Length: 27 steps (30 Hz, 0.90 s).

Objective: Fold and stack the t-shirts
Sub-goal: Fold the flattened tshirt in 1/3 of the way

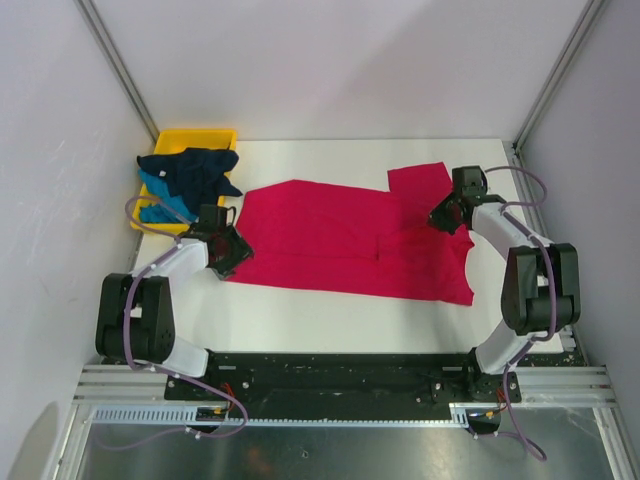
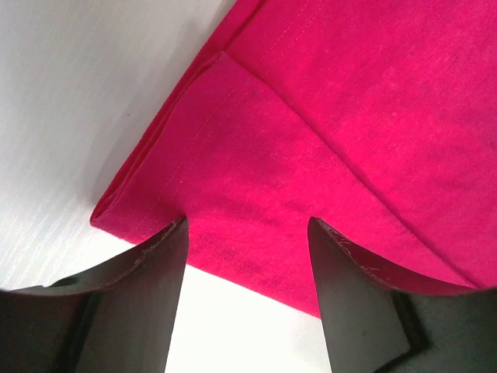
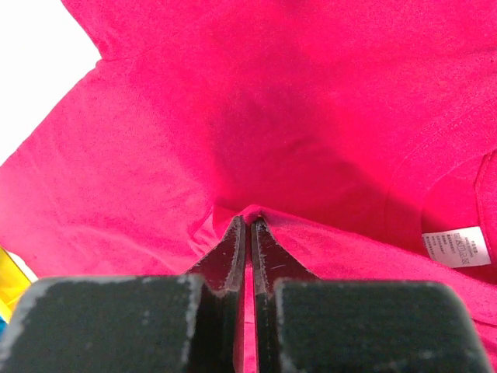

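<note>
From above, the crimson-pink t-shirt (image 1: 350, 235) is lying spread on the table (image 1: 330, 320), with the navy t-shirt (image 1: 195, 170) and teal t-shirt (image 1: 158, 192) sitting far left. At the left wrist, the left end effector (image 2: 248, 225) is gaping wide over its corner. At the right wrist, the right end effector (image 3: 248, 221) is pinching the pink cloth.

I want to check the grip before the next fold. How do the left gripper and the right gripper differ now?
The left gripper is open; the right gripper is shut. The left gripper holds nothing and is poised over the hem of the pink shirt; the right gripper pinches a ridge of its cloth. Both are at the same shirt.
</note>
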Tool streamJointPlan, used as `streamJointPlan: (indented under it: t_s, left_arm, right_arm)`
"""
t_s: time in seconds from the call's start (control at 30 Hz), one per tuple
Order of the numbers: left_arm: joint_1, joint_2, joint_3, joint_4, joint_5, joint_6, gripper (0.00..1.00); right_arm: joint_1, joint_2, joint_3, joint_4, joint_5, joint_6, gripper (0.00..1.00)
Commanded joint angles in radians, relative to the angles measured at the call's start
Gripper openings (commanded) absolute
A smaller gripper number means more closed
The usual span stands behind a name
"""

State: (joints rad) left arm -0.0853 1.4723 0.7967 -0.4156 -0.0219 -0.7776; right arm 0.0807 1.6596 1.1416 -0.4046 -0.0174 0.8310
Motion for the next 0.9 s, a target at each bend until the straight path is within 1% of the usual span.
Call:
streamJointPlan:
  t_s: [0.0,0.4,0.43,0.53,0.57,0.63,0.67,0.73,0.87]
  left_arm:
    - [0.005,-0.001,-0.005,0.027,-0.013,-0.015,0.68]
    - [0.008,0.01,-0.008,0.025,-0.006,-0.022,0.68]
    - [0.008,0.013,-0.005,0.025,-0.002,-0.022,0.68]
    - [0.01,0.023,0.003,0.026,0.012,-0.023,0.68]
    - [0.011,0.028,0.004,0.025,0.03,-0.021,0.68]
    - [0.017,0.034,0.009,0.024,0.056,-0.016,0.68]
    - [0.021,0.037,0.011,0.023,0.064,-0.012,0.68]
    - [0.029,0.041,0.014,0.023,0.077,-0.006,0.68]
    - [0.037,0.049,0.021,0.024,0.095,0.006,0.68]
  right_arm:
    - [-0.012,0.023,0.058,0.031,-0.012,-0.033,0.0]
    - [-0.021,0.054,0.074,-0.046,0.017,-0.038,0.0]
    - [-0.022,0.052,0.074,-0.045,0.017,-0.039,0.06]
    - [-0.021,0.039,0.076,-0.044,0.014,-0.04,0.37]
    - [-0.022,0.03,0.078,-0.054,0.016,-0.041,0.45]
    - [-0.027,-0.002,0.08,-0.096,0.034,-0.046,0.55]
    - [-0.031,-0.023,0.078,-0.14,0.052,-0.043,0.58]
    - [-0.038,-0.077,0.05,-0.203,0.078,-0.035,0.59]
    - [-0.067,-0.208,-0.073,-0.296,0.098,0.012,0.54]
